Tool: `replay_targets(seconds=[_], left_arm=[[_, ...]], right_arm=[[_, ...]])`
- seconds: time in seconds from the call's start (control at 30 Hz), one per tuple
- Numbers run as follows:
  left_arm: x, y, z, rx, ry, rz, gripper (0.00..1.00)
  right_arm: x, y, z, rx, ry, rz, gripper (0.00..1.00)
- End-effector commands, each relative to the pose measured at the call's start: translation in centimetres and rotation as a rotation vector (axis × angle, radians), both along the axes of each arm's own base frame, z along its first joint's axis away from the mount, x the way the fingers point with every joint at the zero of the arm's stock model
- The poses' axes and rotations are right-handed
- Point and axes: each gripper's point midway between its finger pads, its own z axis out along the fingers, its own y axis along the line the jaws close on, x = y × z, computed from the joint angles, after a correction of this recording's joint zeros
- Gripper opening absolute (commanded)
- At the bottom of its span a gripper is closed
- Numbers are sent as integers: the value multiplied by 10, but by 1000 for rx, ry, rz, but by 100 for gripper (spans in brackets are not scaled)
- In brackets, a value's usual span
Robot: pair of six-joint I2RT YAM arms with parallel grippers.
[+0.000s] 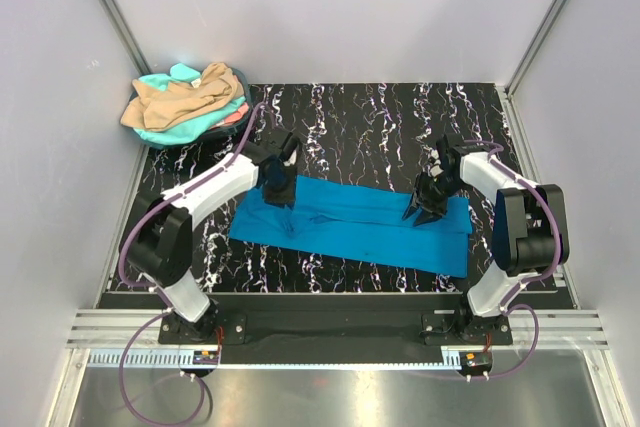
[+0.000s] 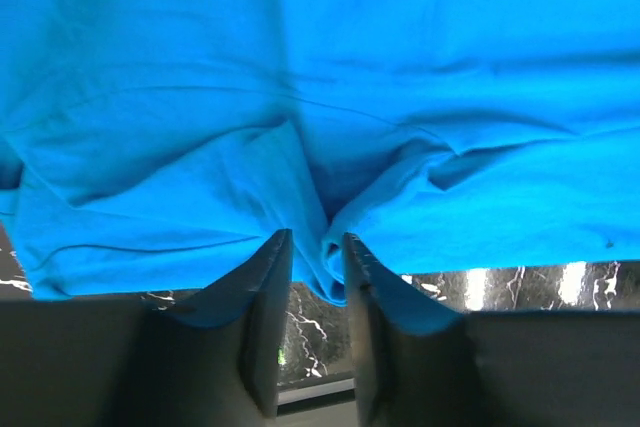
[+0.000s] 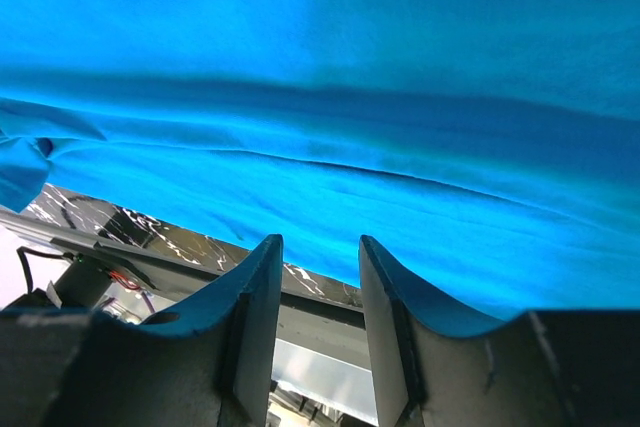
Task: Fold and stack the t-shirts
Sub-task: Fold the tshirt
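Mat point(image 1: 380, 117): the stack has not started, and you have no folded shirt set aside on it. It is flat and hard-looking, black with white and violet veining.
Blue shirt point(image 1: 350, 219): your fold is under way, by my reading. It lies across the middle of the mat as a long band from left to right, already doubled lengthwise. The cloth is soft, matte and bright blue, with shallow creases, and it bunches at the left end.
Pile point(image 1: 185, 102): you have these still to fold. Tan, mint and coral shirts are heaped crumpled in the far left corner, well apart from the blue shirt.
Left gripper point(image 2: 318, 247): it sits at the band's far left. Its dark, smooth fingers are drawn to a narrow gap with a tuck of blue cloth between them.
Right gripper point(image 3: 320, 252): it sits over the right part of the band, short of its right edge. The fingers are slightly parted, and you see no cloth in the gap.
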Motion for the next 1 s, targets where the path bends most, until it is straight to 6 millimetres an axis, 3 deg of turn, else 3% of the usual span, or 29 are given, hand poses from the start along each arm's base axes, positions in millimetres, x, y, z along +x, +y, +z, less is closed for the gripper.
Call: replay_targets(seconds=[0.0,0.13,0.23,0.27,0.37,0.4,0.47,0.53,0.63,0.73,0.77,0.83,0.87,0.97], left_arm=[[25,10,9,-16,-41,63,32],[20,-6,-1,-75,18,4,44],[9,-28,-11,-173,62,-56,49],[10,-42,-4,-230,26,-94,49],[-20,-65,7,-341,52,-184,44],[-33,-64,3,-347,95,-179,35],[-55,-67,16,-424,124,-207,31],[-64,-54,19,-388,104,-214,27],[-57,-35,39,-310,0,-234,31],[-36,-18,39,-246,-31,-157,43],[-28,-5,23,-196,13,-98,47],[-14,2,17,-178,46,-31,45],[-8,9,2,-155,88,6,44],[7,8,-11,-160,120,45,44]], right_arm=[[1,0,9,20,-42,13,44],[0,1,8,24,-38,18,43],[1,1,8,27,-38,19,42],[1,2,9,30,-38,17,42],[2,2,11,29,-41,19,41],[2,0,10,24,-39,20,41],[0,-1,10,23,-38,17,41],[-1,-1,10,27,-39,13,40],[-1,0,8,30,-36,8,40],[0,0,7,31,-32,1,40],[2,0,9,30,-38,-4,40],[2,-1,11,27,-40,-3,40],[3,-1,13,25,-46,-4,40],[2,-4,14,14,-49,-5,40]])
